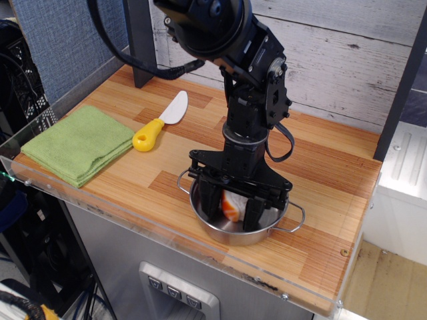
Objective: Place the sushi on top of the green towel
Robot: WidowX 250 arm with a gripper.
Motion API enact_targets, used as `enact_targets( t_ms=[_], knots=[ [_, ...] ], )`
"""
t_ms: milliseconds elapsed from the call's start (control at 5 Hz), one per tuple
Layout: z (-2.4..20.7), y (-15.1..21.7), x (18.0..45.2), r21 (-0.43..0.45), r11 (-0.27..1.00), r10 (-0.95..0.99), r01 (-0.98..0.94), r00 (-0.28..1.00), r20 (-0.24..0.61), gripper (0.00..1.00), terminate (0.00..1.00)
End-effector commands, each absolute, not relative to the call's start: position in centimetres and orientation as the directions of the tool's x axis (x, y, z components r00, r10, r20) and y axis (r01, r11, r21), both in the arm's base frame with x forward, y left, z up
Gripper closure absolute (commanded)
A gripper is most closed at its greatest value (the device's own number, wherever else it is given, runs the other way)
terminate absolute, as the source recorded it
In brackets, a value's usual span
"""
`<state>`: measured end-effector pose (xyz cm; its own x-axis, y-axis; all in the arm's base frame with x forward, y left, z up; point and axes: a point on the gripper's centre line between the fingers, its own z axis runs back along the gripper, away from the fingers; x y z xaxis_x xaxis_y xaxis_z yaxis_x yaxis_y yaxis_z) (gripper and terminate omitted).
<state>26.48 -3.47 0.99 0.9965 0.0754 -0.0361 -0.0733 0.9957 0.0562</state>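
The sushi [233, 203], white on top with an orange rim, stands on edge inside the steel pot [283, 222] near the table's front edge. My gripper [231, 217] reaches straight down into the pot, its two black fingers [209, 205] at the sushi's left and right sides, but it is still partly open around the piece. The fingertips are hidden low in the pot. The green towel [79, 143] lies folded flat at the table's left end, well away from the gripper and bare.
A white toy knife with a yellow handle [160, 121] lies between the towel and the pot. A dark post [140, 47] stands at the back left. A plank wall runs behind the table, and a clear plastic lip [100, 203] lines the front edge.
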Motion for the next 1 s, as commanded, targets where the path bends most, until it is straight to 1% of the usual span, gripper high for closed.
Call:
enact_targets(
  t_ms=[0, 200, 400, 600, 800],
  knots=[
    [4.1, -4.3, 27.0, 0.007, 1.000, 0.027, -0.027, 0.998, 0.055, 1.00, 0.00],
    [7.8, -4.5, 27.4, -0.016, 1.000, -0.014, 0.016, 0.990, 0.141, 1.00, 0.00],
    [11.4, -2.9, 27.8, -0.032, 0.999, 0.018, -0.012, 0.978, 0.208, 1.00, 0.00],
    [13.6, 1.9, 28.9, 0.030, 0.997, 0.057, -0.065, 0.975, 0.214, 1.00, 0.00],
    [13.7, 6.7, 29.0, 0.089, 0.990, 0.090, -0.108, 0.978, 0.186, 1.00, 0.00]
  ],
)
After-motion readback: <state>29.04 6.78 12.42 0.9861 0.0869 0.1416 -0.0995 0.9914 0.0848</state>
